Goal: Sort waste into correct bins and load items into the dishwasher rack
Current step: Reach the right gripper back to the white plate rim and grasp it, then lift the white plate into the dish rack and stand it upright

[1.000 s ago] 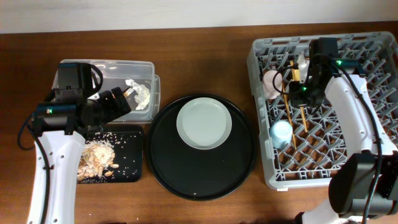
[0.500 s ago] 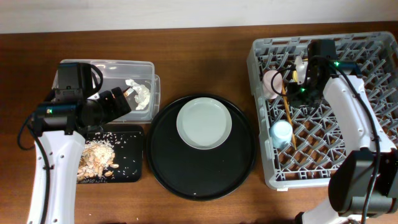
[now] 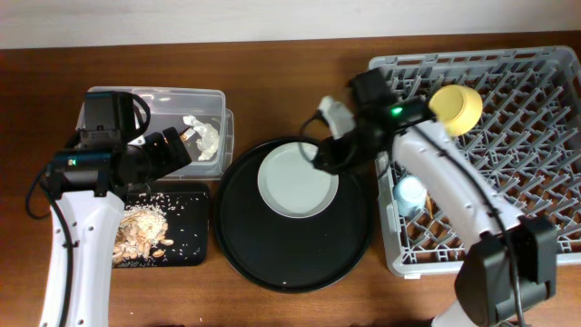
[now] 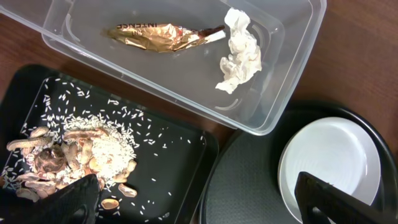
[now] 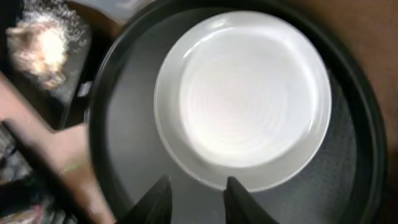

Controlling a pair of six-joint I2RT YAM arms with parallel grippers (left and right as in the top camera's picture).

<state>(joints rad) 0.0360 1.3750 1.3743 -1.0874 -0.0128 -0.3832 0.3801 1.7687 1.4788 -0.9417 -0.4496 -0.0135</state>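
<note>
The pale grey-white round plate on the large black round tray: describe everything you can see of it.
The pale grey-white round plate looks like glazed ceramic, with a shallow raised rim and faint concentric rings in its well. Empty, it lies flat and upright, off-centre on the large round black tray. The right gripper, fingers apart, is over its rim; whether it touches cannot be told.

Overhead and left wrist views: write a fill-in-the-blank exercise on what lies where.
The pale grey-white round plate lies on the large round ____ tray.
The crumpled ____ tissue lies with the shiny gold-brown wrapper in the clear plastic rectangular tub.
The ____ bowl sits in the large grey plastic dishwasher rack.
Missing: black; white; yellow.
</note>
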